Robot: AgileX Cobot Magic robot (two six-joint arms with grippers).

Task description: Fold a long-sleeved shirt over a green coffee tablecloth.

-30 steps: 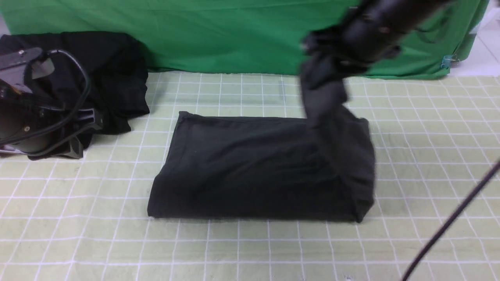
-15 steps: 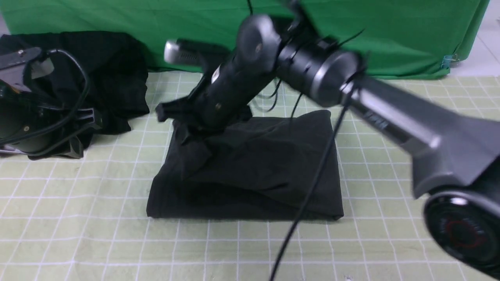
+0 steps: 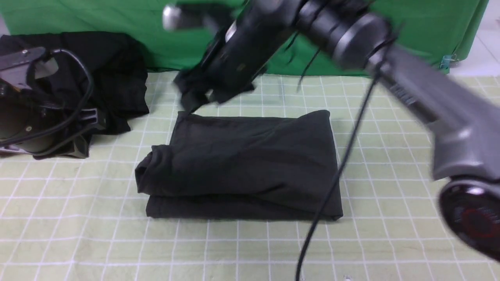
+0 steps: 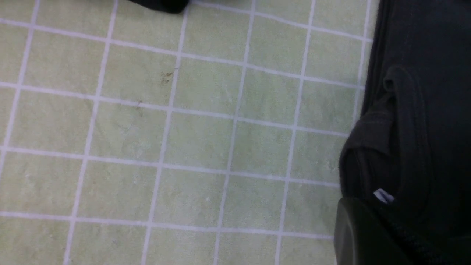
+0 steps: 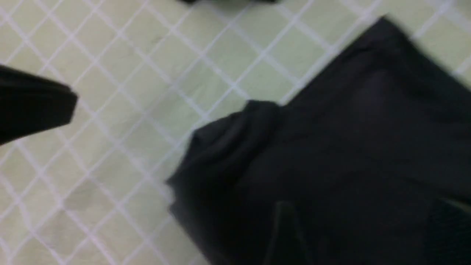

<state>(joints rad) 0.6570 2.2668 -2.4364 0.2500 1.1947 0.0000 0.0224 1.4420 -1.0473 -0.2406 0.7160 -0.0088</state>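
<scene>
front view: the long-sleeved shirt (image 3: 242,164) lies folded in a dark block in the middle of the frame. it rests flat on the green coffee tablecloth (image 3: 390,234) that covers the desk. the job looks nearly done. i think the step now is to get clear of the fold. the left end of the top layer is puffed up in a roll and sticks out past the layer under it. the right end lies neat. so the arm should go straight up and away, not drag sideways, or that loose end may slip. a soft pat there would help it lie flat.

now the jaws. at the left edge of the frame the left gripper (image 3: 84,132) sits by a black heap of clothes (image 3: 117,78), jaws shut. i cannot tell if they pinch anything. in the upper middle, the right gripper (image 3: 195,97) is blurry, just above the shirt's far left corner. the right wrist view shows its jaws wide apart, holding nothing.
</scene>
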